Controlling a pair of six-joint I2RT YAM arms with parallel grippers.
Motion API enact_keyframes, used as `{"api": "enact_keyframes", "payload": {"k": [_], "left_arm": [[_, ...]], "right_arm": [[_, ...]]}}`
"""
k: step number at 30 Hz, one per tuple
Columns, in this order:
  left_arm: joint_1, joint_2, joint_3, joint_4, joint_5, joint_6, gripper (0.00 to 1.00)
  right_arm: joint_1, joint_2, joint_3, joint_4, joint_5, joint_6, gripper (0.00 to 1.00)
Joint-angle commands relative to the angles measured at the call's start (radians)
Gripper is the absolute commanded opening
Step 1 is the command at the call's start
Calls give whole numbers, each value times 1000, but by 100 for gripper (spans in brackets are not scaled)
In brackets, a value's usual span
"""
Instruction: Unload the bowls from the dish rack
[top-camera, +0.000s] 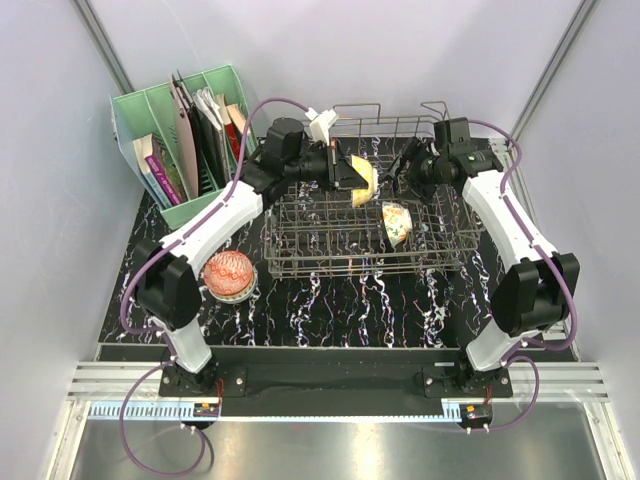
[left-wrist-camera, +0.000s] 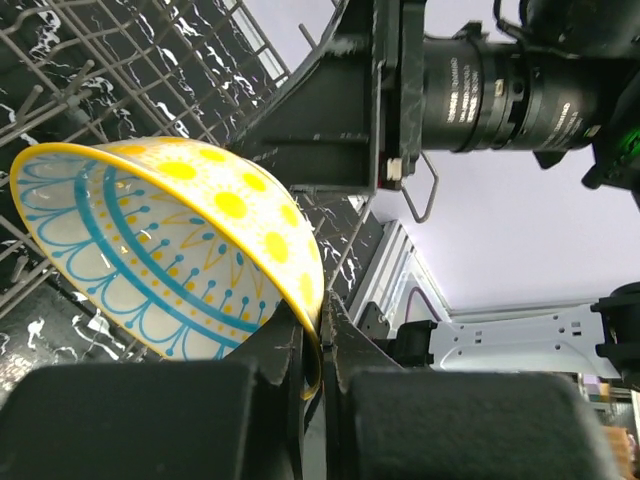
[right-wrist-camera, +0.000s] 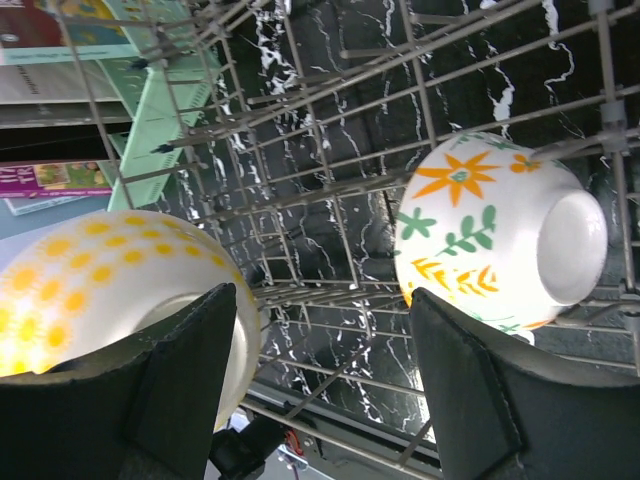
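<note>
My left gripper (top-camera: 352, 172) is shut on the rim of a yellow-dotted bowl (top-camera: 366, 181) with a blue-and-white patterned inside (left-wrist-camera: 170, 250), and holds it tilted above the back of the grey wire dish rack (top-camera: 330, 240). The rim sits pinched between the gripper's jaws (left-wrist-camera: 318, 350). A floral cream bowl (top-camera: 397, 222) stands on edge among the rack's tines; it also shows in the right wrist view (right-wrist-camera: 500, 230). My right gripper (top-camera: 402, 172) is open and empty over the rack (right-wrist-camera: 320, 380), between the yellow bowl (right-wrist-camera: 90, 280) and the floral one. A red-pink bowl (top-camera: 229, 275) sits on the table left of the rack.
A green plastic file holder (top-camera: 185, 140) with books stands at the back left, also in the right wrist view (right-wrist-camera: 160, 110). The rack's handle loops (top-camera: 360, 108) rise at its back edge. The black marbled mat (top-camera: 340, 310) lies in front of the rack.
</note>
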Motion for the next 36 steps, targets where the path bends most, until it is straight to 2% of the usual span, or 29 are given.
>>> {"api": "enact_keyframes", "payload": {"k": [1,10,17,19,26,36], "left_arm": [[-17,-83,54,-56,-58,73,0],[-23,-167,-4,-234,-210,183,0],[-23,-239,36,-467,-449,269,0],[-23,-256,37,-513,-473,291,0],[-30,-308,-12,-585,-582,338,0],[-78,-305,5,-700,-802,485,0]], "right_arm": [[6,4,59,-11,-21,24,77],[6,24,87,-26,-49,30,76],[9,22,151,-57,-64,-16,76],[12,28,194,-76,-78,-33,75],[41,39,254,-84,-190,-50,75],[55,59,248,-101,-193,-64,75]]}}
